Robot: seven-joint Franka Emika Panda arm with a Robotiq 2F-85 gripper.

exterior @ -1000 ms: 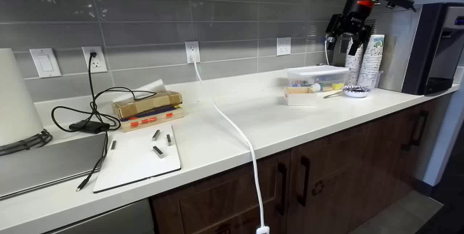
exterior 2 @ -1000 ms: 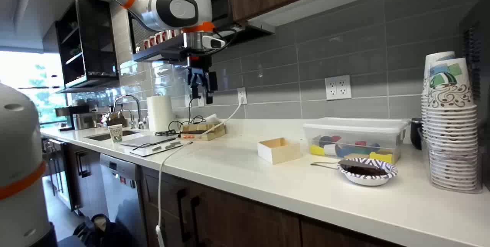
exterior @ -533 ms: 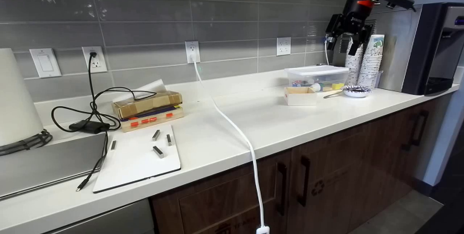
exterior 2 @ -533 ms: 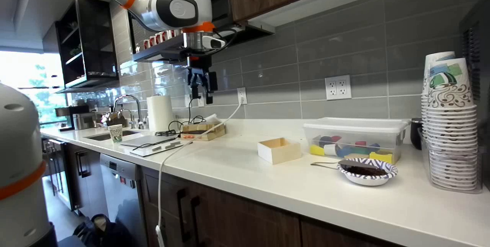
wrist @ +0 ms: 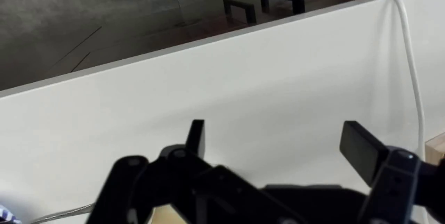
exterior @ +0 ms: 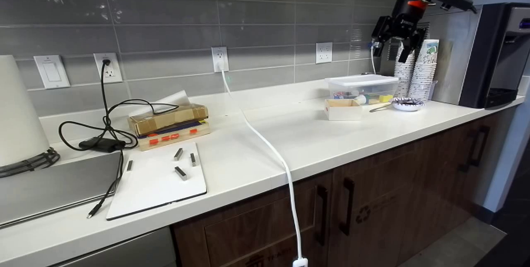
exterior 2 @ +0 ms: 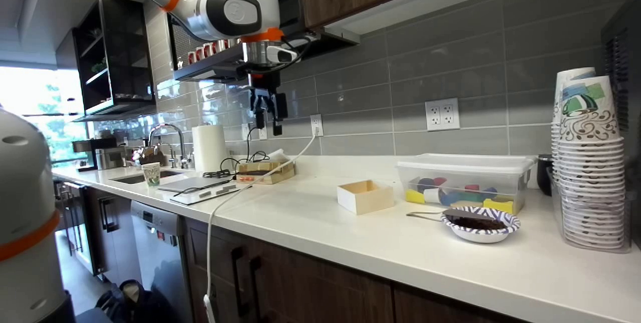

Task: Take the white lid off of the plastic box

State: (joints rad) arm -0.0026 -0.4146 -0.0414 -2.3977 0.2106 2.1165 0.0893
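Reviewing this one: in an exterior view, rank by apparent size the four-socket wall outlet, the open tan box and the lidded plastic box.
Largest to smallest, in an exterior view:
1. plastic box, by far
2. open tan box
3. four-socket wall outlet

A wall of grey tiles (exterior 2: 450, 52) rises along the back edge of the white worktop (exterior 2: 300, 208). Under the front edge stand dark wooden cabinets (exterior: 385, 200), with a grey floor (wrist: 69, 15) in front of them. Beyond the far end, in an exterior view, a window (exterior 2: 35, 90) is bright with daylight.
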